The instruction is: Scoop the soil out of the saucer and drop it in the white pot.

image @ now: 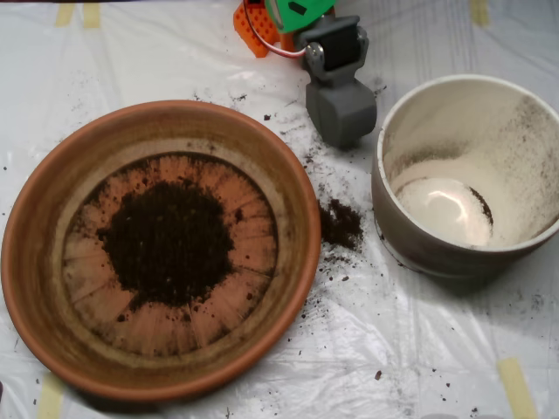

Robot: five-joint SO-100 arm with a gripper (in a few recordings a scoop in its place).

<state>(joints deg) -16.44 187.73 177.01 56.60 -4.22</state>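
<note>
Between the wide terracotta clay saucer (39,262), which is holding the dark crumbly soil (168,242) heaped at its centre, and the deep cream-white ceramic pot (533,157), the grey clamshell scoop (342,112) is hovering, apparently closed, seemingly poised to reach either.

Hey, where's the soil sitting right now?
Most of the soil lies heaped in the middle of the saucer at the left of the overhead view; a small spilled clump lies between the saucer and the white pot.

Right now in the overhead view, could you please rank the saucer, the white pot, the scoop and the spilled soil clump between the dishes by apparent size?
1. saucer
2. white pot
3. scoop
4. spilled soil clump
</note>
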